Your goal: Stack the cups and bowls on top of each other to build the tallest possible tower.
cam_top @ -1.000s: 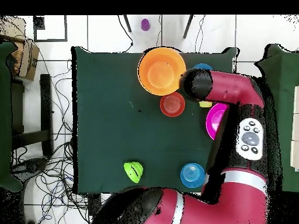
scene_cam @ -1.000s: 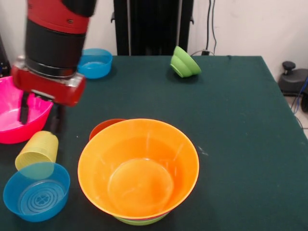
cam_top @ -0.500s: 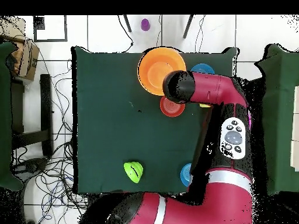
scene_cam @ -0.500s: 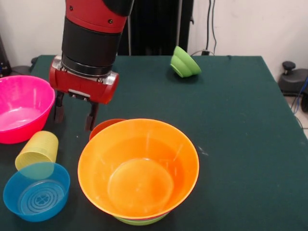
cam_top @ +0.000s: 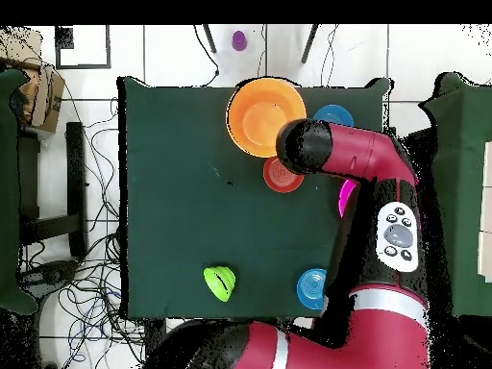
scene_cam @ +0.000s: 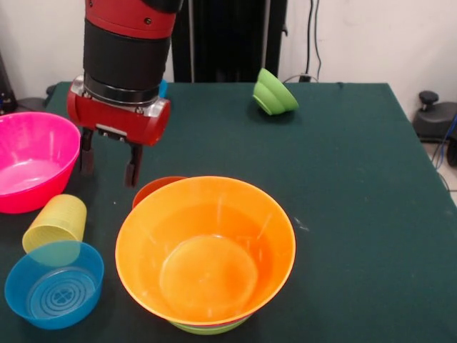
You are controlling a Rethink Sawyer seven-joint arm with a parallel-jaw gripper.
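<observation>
Gripper [scene_cam: 109, 163] hangs empty, fingers parted, well above the table between the big pink bowl and the small glossy red-orange plastic bowl [scene_cam: 158, 189], which sits mid-table touching the big orange bowl [scene_cam: 206, 249] topping the tower.

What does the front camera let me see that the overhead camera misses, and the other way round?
Only the front view shows the gripper, its two fingers apart in the air, and the yellow cup lying on its side between the big pink bowl and a small blue bowl. Only the overhead view clearly shows the far small blue bowl, which the arm mostly hides from the front, and a purple object on the floor past the table. Both show the orange bowl, the red-orange bowl beside it and the tipped lime green bowl.
</observation>
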